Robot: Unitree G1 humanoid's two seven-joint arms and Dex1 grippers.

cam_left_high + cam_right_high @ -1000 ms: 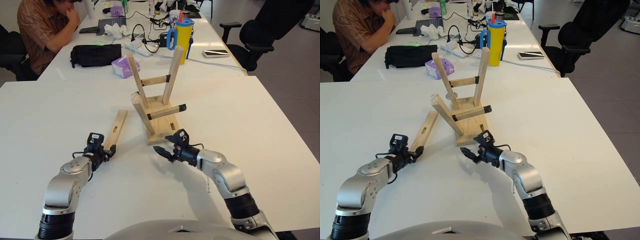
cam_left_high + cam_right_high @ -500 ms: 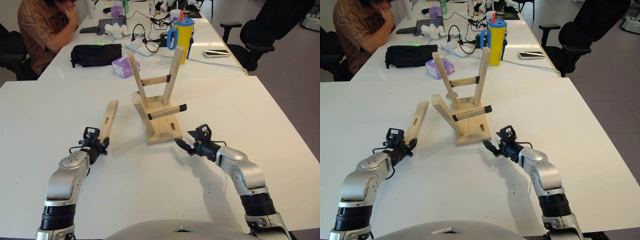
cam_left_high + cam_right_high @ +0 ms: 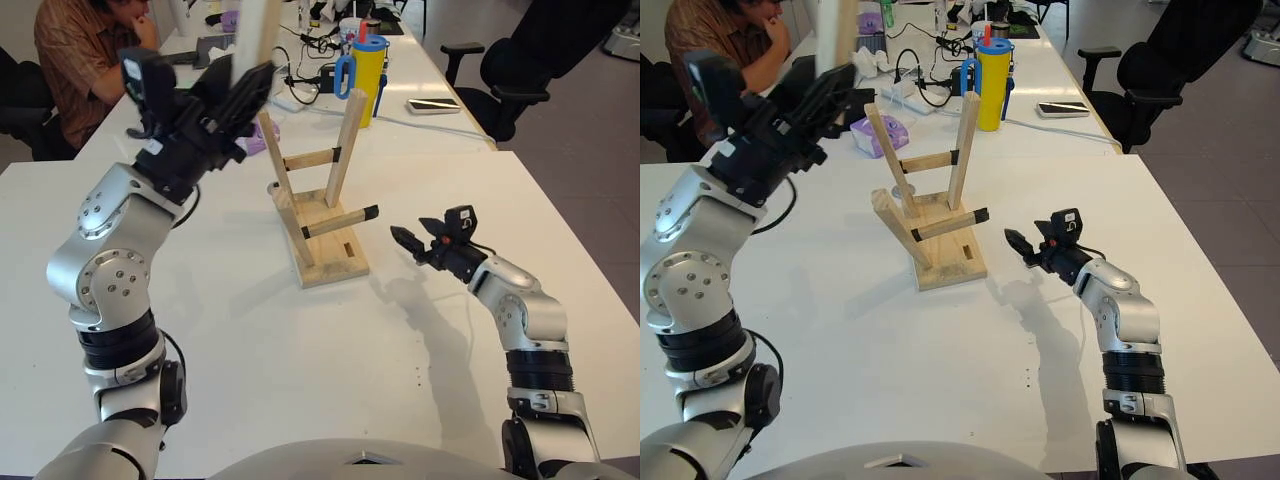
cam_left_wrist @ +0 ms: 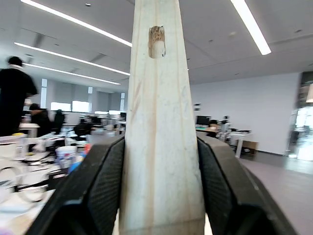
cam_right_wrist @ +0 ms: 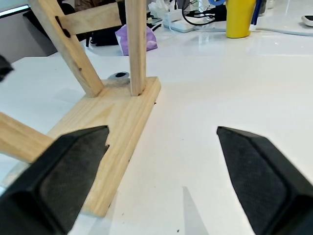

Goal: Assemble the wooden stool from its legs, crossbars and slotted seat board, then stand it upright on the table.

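The partly built stool lies upside down at mid-table. Its slotted seat board (image 3: 331, 258) is flat on the white table (image 3: 250, 340), and two legs (image 3: 344, 146) rise from it, joined by a crossbar (image 3: 309, 160). A third leg (image 3: 289, 226) leans low with a short crossbar (image 3: 338, 221). My left gripper (image 3: 238, 88) is raised high at the back left, shut on a loose wooden leg (image 4: 162, 127) that points upward between its black fingers (image 4: 96, 188). My right gripper (image 3: 406, 238) hovers open just right of the seat board (image 5: 115, 120), nothing between its fingers (image 5: 73, 169).
On the table behind stand a yellow bottle with a blue lid (image 3: 367, 72), a purple tissue pack (image 3: 878, 135), a phone (image 3: 432, 106) and tangled cables (image 3: 300, 85). A black office chair (image 3: 505, 80) is at the back right. The table's right edge (image 3: 590, 260) is near my right arm.
My left arm has lifted the loose leg off the table to high up at the back left. My right gripper has drawn away rightward from the seat board's front edge.
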